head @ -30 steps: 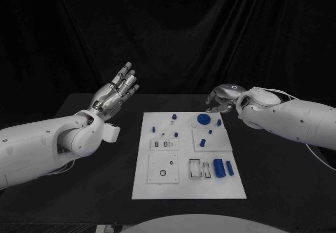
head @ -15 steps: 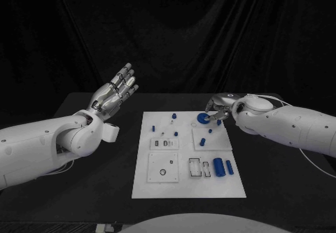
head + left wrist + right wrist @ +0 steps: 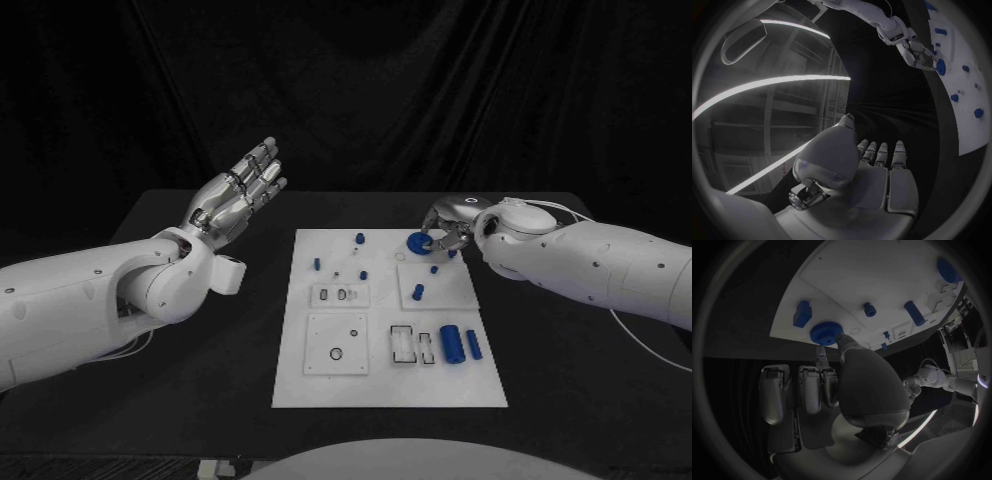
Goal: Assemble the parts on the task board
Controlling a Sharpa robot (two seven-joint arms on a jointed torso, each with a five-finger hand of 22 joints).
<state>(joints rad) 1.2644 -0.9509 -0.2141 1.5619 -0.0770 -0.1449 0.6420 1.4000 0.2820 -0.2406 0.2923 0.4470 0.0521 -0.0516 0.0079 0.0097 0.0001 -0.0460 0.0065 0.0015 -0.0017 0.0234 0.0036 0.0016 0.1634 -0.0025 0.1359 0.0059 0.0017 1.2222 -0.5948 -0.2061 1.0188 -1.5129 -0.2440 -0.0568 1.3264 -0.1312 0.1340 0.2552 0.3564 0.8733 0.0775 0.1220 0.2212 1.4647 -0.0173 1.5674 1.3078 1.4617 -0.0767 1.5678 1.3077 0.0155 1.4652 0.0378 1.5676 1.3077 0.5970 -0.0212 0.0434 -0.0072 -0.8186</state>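
Observation:
The white task board [image 3: 332, 385] lies mid-table with blue parts on it. A round blue toothed part [image 3: 420, 243] sits near the board's far right corner. My right hand [image 3: 450, 222] is at it, and in the right wrist view the thumb and a fingertip are at the rim of the toothed part [image 3: 826, 332], which still rests on the board [image 3: 854, 280]. My left hand [image 3: 238, 195] is raised above the table left of the board, fingers straight and holding nothing. The left wrist view shows the left hand [image 3: 873, 170] and, far off, the right hand [image 3: 917, 52] at the toothed part [image 3: 941, 66].
A thick blue cylinder [image 3: 451, 344] and a slim one [image 3: 473, 346] lie at the board's near right beside rectangular slots. Small blue pegs [image 3: 359, 239] stand toward the far end. Black table surrounds the board on all sides.
My right hand has come down and leftward from beyond the board's far right corner and set its already bent thumb and finger at the rim of the toothed part. The left hand has stayed raised.

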